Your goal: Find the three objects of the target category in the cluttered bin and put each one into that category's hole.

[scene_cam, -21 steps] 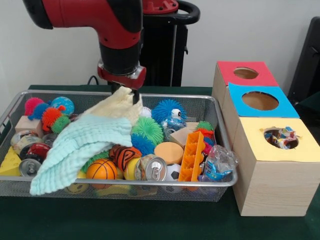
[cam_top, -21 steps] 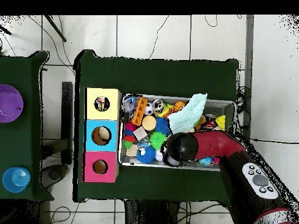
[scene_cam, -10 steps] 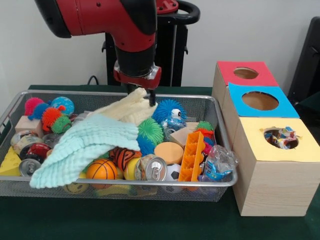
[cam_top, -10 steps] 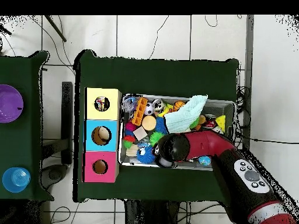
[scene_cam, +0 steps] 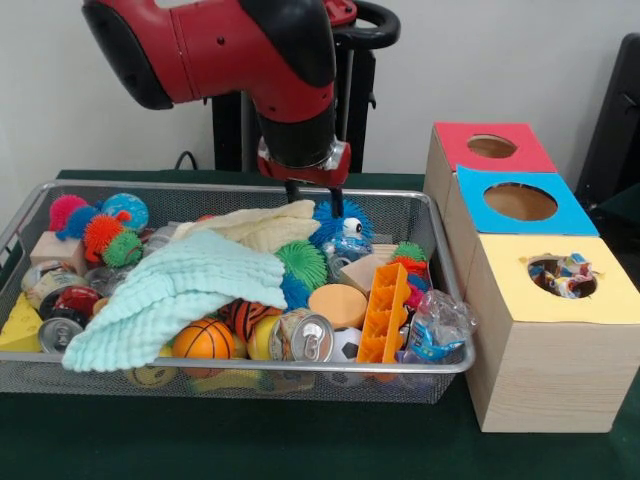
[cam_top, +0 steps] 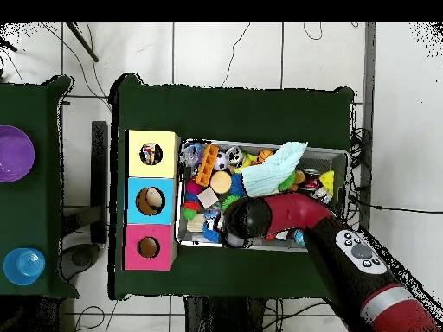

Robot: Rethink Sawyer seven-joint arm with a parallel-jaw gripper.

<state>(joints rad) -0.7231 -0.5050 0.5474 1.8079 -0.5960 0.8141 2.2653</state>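
My gripper (scene_cam: 314, 200) hangs over the back middle of the wire mesh bin (scene_cam: 300, 366), open, its two fingers apart with nothing between them. Just below and to its left, a cream cloth (scene_cam: 255, 225) lies on the pile, overlapping a mint green cloth (scene_cam: 170, 295) that drapes toward the bin's front left. A blue spiky ball with eyes (scene_cam: 335, 222) sits right under the fingers. Three boxes stand to the right: red hole (scene_cam: 492, 146), blue hole (scene_cam: 520, 202), and yellow hole (scene_cam: 560, 275) with wrappers in it. In the overhead view the arm (cam_top: 238, 223) hides the gripper; the mint cloth (cam_top: 275, 169) shows.
The bin also holds a green spiky ball (scene_cam: 298, 262), a drink can (scene_cam: 305, 338), a small basketball (scene_cam: 203, 340), an orange tray (scene_cam: 385, 312), a crumpled plastic bag (scene_cam: 438, 325), and more spiky balls and cans at the left.
The gripper moved right along the back of the bin, dragging the cream cloth with it, then opened. The cloths have dropped lower onto the pile.
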